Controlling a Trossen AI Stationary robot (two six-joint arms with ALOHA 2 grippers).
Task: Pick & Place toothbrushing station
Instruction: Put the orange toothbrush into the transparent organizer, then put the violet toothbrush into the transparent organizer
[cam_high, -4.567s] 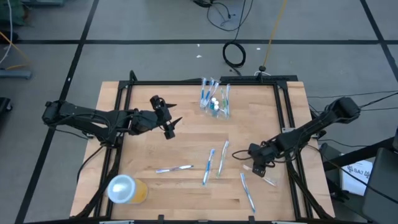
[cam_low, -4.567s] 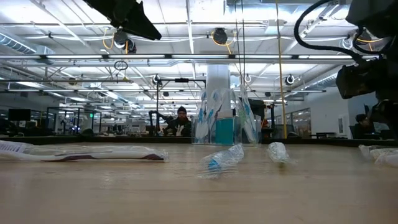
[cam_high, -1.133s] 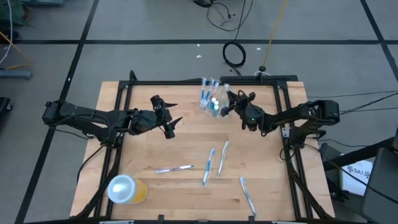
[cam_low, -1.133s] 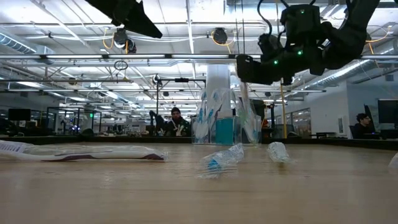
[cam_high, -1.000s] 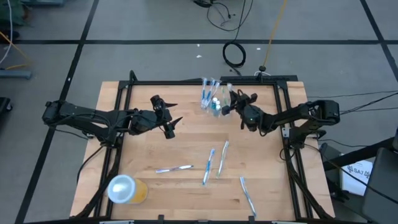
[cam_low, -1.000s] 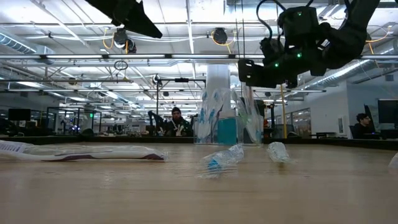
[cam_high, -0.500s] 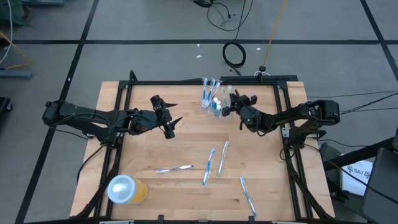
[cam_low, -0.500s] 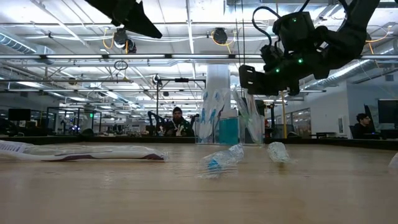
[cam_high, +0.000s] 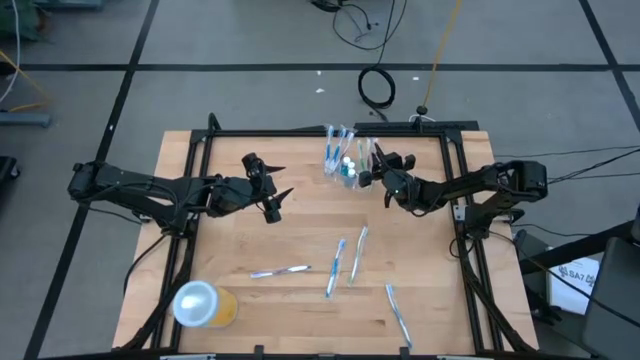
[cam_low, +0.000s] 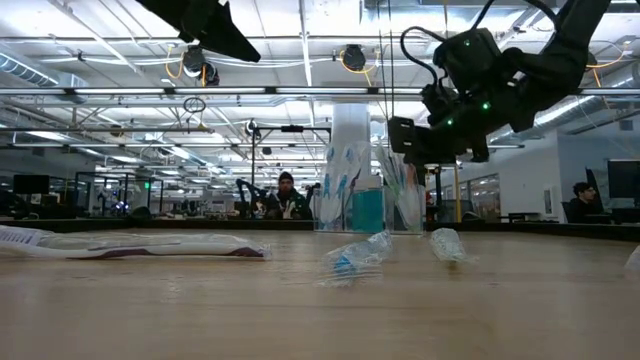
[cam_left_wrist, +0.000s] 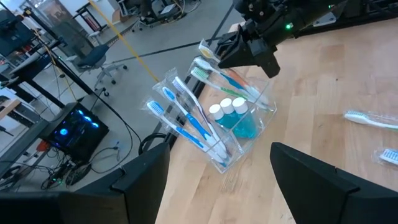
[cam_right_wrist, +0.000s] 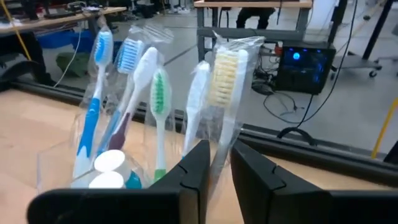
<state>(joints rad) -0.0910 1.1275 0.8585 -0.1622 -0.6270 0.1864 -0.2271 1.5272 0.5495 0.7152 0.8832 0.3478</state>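
Two claws are hanging over the wooden tabletop (cam_high: 300, 225). The right claw (cam_high: 370, 163) is reaching in at the far side, right up against the small clear cup (cam_high: 347, 168). In the right wrist view its two dark fingers (cam_right_wrist: 193, 168) are standing just a little way apart, and a wrapped toothbrush (cam_right_wrist: 225, 81) with pale bristles is standing up in the gap between them, at the edge of the cup. I cannot tell if the fingers are touching its wrapper.

The cup is sitting near the far edge of the tabletop, about in the middle. It is holding several blue, white and green toothbrushes (cam_left_wrist: 186, 115) that are leaning in it with their bristles up, and teal tubes with white caps (cam_left_wrist: 229, 109) are standing at the bottom.

The left claw (cam_high: 279, 184) is waiting well off to the left of the cup. Its fingers are spread wide and it is holding nothing.

Four more toothbrushes are lying flat nearer the front: one alone (cam_high: 280, 271) on the left, two side by side (cam_high: 345, 260) in the middle, and one (cam_high: 398, 312) near the front right. An orange cup (cam_high: 205, 305) with a white lid is standing at the front left corner.

Far behind the tabletop, a person (cam_low: 288, 198) is sitting in the room.
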